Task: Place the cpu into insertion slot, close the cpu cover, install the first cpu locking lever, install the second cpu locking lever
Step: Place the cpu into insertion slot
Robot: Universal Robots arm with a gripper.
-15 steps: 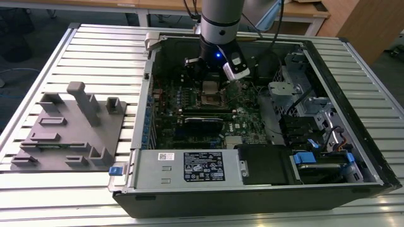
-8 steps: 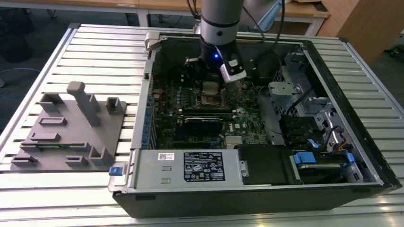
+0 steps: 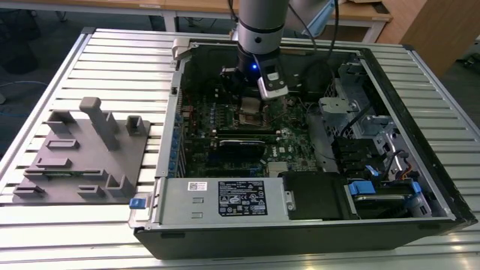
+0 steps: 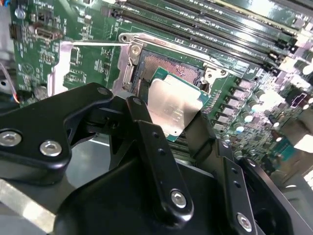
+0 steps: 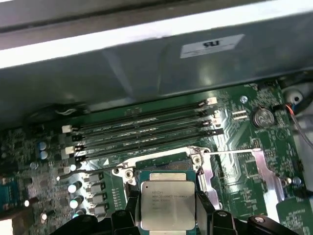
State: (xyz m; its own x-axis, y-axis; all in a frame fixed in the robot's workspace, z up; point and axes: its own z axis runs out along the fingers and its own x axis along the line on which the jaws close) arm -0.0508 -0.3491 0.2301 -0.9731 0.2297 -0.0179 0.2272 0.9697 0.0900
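Second wrist view: the gripper (image 4: 172, 111) hangs close over the green board (image 4: 78, 29), with the chip (image 4: 173, 105) between its tips.
Fingers: narrow. The two black fingers (image 4: 146, 142) pinch the chip by opposite edges.
Chip position: directly above the socket (image 4: 168, 66). Whether it touches the socket yet cannot be told.
Exterior view: the arm reaches down into the open computer case (image 3: 300, 239) at the upper middle of the frame.
Cover: the thin metal frame (image 5: 268, 171) lies swung open beside the socket, and board shows through its window.
Chip facing: the pale metal face is turned up toward the wrist cameras and the underside faces the socket.
Long axis: none to speak of, since the chip is near square. In the first wrist view its edges run in line with the socket rim and the memory slots (image 5: 142, 129).
Tilt: in the second wrist view it looks slightly canted against the board, though this is uncertain.
Step in hand: seating the chip.
Doing it well:
- Get the chip level and its corners squared to the rim.
- Lower it straight, with no sideways slide across the contacts.
- Let it drop in under its own weight, not by pressing.
- Keep the fingers clear of the open cover.
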